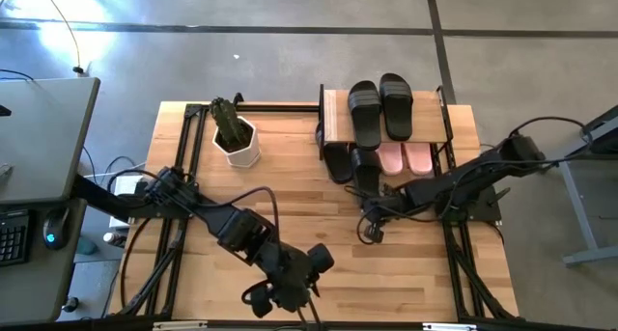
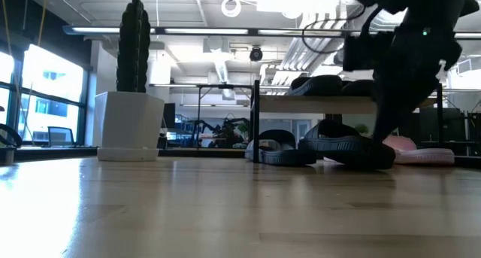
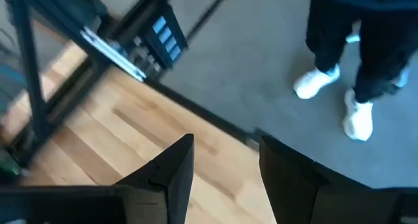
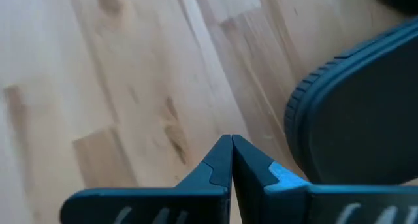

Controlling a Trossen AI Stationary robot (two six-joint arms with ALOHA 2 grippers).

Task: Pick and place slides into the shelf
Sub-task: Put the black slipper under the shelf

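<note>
The shelf (image 1: 334,119) stands at the table's far right, with two black slides (image 1: 379,109) side by side on its wooden top board. Under the board lie a black slide (image 1: 337,162) and two pink slides (image 1: 404,158). Another black slide (image 1: 366,173) lies on the table, sticking out from the shelf's near side. My right gripper (image 4: 231,140) is shut, just in front of that slide's near end (image 4: 353,113). My left gripper (image 3: 225,162) hangs open with nothing between its fingers, above the table's near edge (image 1: 275,297). My right gripper slants down at the tabletop, beside the rounded near end (image 4: 297,119) of the black slide that lies flat on the table. Its fingertips stand apart from the slide. I cannot tell whether the outer side of one finger (image 4: 281,178) touches the slide's rim.
A white pot with a cactus (image 1: 235,138) stands at the far left of the table. A person's legs and white shoes (image 3: 339,96) show on the floor beyond the near edge. Bare wood (image 1: 290,196) spreads between the pot, the shelf and the arms.
</note>
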